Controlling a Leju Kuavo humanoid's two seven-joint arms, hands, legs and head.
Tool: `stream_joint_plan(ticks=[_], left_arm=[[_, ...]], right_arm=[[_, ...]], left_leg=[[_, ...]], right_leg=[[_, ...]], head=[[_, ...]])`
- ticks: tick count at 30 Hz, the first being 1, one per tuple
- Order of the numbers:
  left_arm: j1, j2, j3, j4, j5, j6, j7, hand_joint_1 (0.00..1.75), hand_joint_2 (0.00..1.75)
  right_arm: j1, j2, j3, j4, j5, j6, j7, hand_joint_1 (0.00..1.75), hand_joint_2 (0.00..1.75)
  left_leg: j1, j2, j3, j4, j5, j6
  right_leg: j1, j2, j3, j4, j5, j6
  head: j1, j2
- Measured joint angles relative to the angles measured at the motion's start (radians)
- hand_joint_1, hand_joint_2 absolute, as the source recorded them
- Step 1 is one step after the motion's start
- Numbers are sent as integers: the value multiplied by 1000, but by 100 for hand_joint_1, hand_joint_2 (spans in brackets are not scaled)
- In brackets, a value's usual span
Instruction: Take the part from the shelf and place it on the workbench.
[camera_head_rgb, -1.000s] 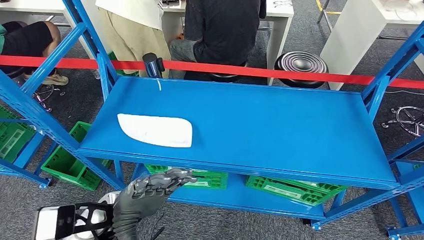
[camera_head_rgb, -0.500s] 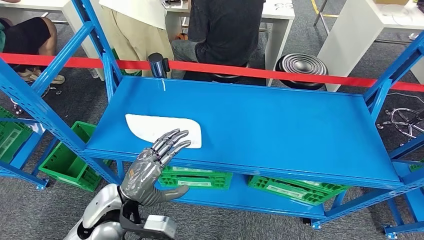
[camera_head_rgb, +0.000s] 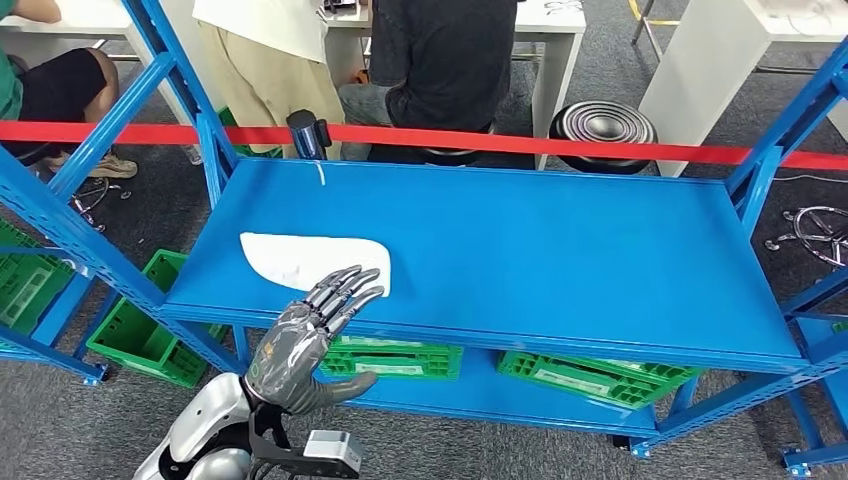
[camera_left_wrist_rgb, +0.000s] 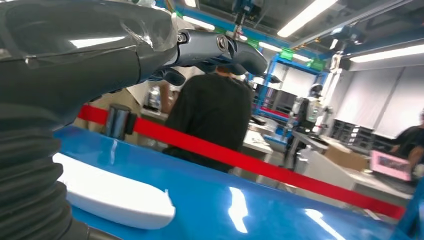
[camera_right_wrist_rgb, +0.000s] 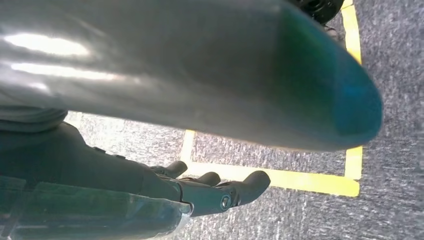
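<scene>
A flat white part (camera_head_rgb: 305, 259) with one rounded end lies on the blue shelf (camera_head_rgb: 560, 250), near its front left. My left hand (camera_head_rgb: 305, 335) is raised in front of the shelf edge, fingers spread and stretched toward the part's near edge, holding nothing. The left wrist view has the white part (camera_left_wrist_rgb: 112, 197) lying on the blue shelf surface (camera_left_wrist_rgb: 260, 210) just beyond the hand (camera_left_wrist_rgb: 100, 55). My right hand (camera_right_wrist_rgb: 200, 187) hangs over grey floor with its fingers loosely apart and nothing in it.
A red barrier tape (camera_head_rgb: 520, 145) runs behind the shelf, with people and white tables beyond it. Blue uprights (camera_head_rgb: 70, 215) flank the shelf at both ends. Green crates (camera_head_rgb: 390, 357) sit on the lower level, and a black stool (camera_head_rgb: 600, 130) stands at the back right.
My left hand rose from below the shelf edge and opened its fingers toward the white part; in the last half second it barely moved. The view shifted slightly.
</scene>
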Motion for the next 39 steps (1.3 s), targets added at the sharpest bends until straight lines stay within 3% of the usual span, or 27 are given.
stream_joint_plan(ticks=[2, 3, 4, 5, 7, 8, 12, 14, 16, 17, 18, 19, 21, 23, 25, 28, 31, 32, 33, 34, 35, 37, 39], left_arm=[[3, 1, 1, 4, -57, 5, 32, 0, 175], [4, 1, 2, 7, -89, 6, 47, 0, 175], [5, 2, 3, 10, -118, 6, 61, 0, 175], [5, 4, 6, 14, -141, 8, 71, 0, 175], [5, 6, 17, 21, -174, 13, 83, 0, 175], [5, 6, 24, 26, -184, 16, 87, 0, 175], [7, 6, 50, 53, -217, 16, 101, 0, 175], [2, 3, 62, 82, -247, 14, 113, 0, 175], [-3, -1, 72, 125, -279, 13, 123, 0, 175], [-4, -4, 77, 149, -292, 13, 128, 0, 175], [-6, -6, 83, 172, -302, 13, 132, 0, 175], [-9, -8, 89, 194, -310, 14, 137, 0, 175], [-19, -12, 103, 233, -324, 16, 143, 0, 175], [-32, -14, 116, 267, -340, 21, 147, 0, 175], [-43, -16, 125, 301, -352, 29, 147, 0, 175], [-62, -19, 138, 349, -354, 48, 137, 0, 175], [-87, -24, 149, 411, -344, 81, 117, 0, 175], [-96, -25, 150, 439, -344, 99, 108, 0, 175], [-105, -28, 151, 470, -345, 121, 99, 0, 175], [-116, -30, 152, 500, -348, 147, 90, 0, 175], [-127, -33, 153, 530, -353, 178, 82, 0, 175], [-151, -39, 160, 580, -361, 245, 67, 0, 175], [-173, -46, 168, 622, -363, 307, 54, 0, 175]], right_arm=[[1, 0, 0, -1, 4, -1, 1, 0, 0], [0, 0, 0, -1, 8, -1, 2, 0, 0], [0, 0, 0, -2, 12, -1, 3, 0, 0], [-1, 0, 0, -2, 16, 0, 3, 0, 0], [-5, 2, 0, -2, 26, 4, 3, 0, 0], [-8, 3, 1, -1, 31, 7, 2, 0, 0], [-22, 8, 2, 10, 49, 25, -2, 0, 0], [-35, 11, 3, 25, 58, 34, -5, 0, 0], [-49, 14, 3, 46, 68, 42, -9, 0, 0], [-54, 15, 3, 55, 73, 45, -11, 0, 0], [-58, 16, 3, 64, 79, 47, -12, 0, 0], [-62, 17, 4, 71, 83, 49, -12, 0, 0], [-72, 19, 4, 83, 93, 51, -12, 0, 0], [-83, 21, 4, 93, 102, 54, -11, 0, 0], [-90, 23, 4, 101, 109, 59, -10, 0, 0], [-97, 28, 4, 111, 119, 64, -10, 0, 0], [-105, 29, 3, 120, 132, 66, -11, 0, 0], [-107, 30, 3, 123, 137, 67, -11, 0, 0], [-109, 31, 3, 125, 142, 68, -11, 0, 0], [-112, 31, 3, 128, 148, 69, -11, 0, 0], [-115, 32, 3, 131, 154, 71, -11, 0, 0], [-123, 36, 0, 134, 165, 73, -11, 0, 0], [-129, 40, -1, 138, 175, 74, -10, 0, 0]], left_leg=[[9, 0, -53, 107, -35, -9], [11, 0, -56, 110, -25, -10], [13, 0, -39, 73, 3, -9], [14, 0, -5, 4, 41, -6], [12, 0, 60, -127, 88, 5], [8, 0, 75, -161, 94, 10], [4, 1, 89, -194, 104, 33], [6, 3, 100, -213, 117, 45], [1, 3, 98, -214, 120, 49], [-1, 3, 97, -213, 120, 49], [-3, 3, 96, -212, 119, 49], [-4, 2, 96, -210, 119, 48], [-5, 0, 95, -200, 114, 42], [-9, 0, 90, -188, 107, 33], [-10, 1, 86, -183, 104, 26], [-4, 0, 70, -152, 82, 13], [6, 0, -14, 25, -4, -7], [9, 0, -45, 86, -24, -11], [11, 0, -61, 115, -24, -12], [13, 0, -59, 103, -6, -11], [13, 0, -38, 52, 29, -7], [12, 0, 29, -91, 95, 5], [6, -1, 66, -170, 114, 18]], right_leg=[[1, 0, -1, 0, 0, 0], [1, 0, 0, 0, -1, 0], [1, 1, 1, 0, -1, 0], [1, 2, 3, 0, -1, 0], [3, 5, 3, -1, 0, 3], [4, 5, 1, -1, 1, 6], [4, 4, -3, -3, 2, 25], [5, 2, -36, 66, -33, 20], [6, 2, -98, 198, -88, 10], [6, 1, -122, 247, -103, 11], [6, 1, -130, 263, -103, 15], [6, 1, -116, 235, -86, 23], [6, 0, -49, 99, -34, 35], [9, -1, -2, 5, -4, 29], [14, -1, 3, -6, 0, 17], [6, 0, 4, -8, 4, 3], [4, 0, 4, -8, 5, -5], [5, 0, 3, -8, 5, -5], [6, 1, 4, -8, 5, -5], [7, 1, 4, -8, 5, -5], [7, 2, 6, -8, 5, -5], [10, 5, 7, -9, 5, -4], [13, 6, 4, -11, 8, 0]], head=[[0, 0], [0, 0], [0, 0], [0, 0], [0, 0], [0, 0], [1, 0], [4, 0], [5, 0], [5, 0], [5, 0], [5, 0], [5, 0], [4, 0], [4, 0], [3, 0], [1, 0], [1, 0], [1, 0], [1, 0], [1, 0], [2, 0], [1, 0]])
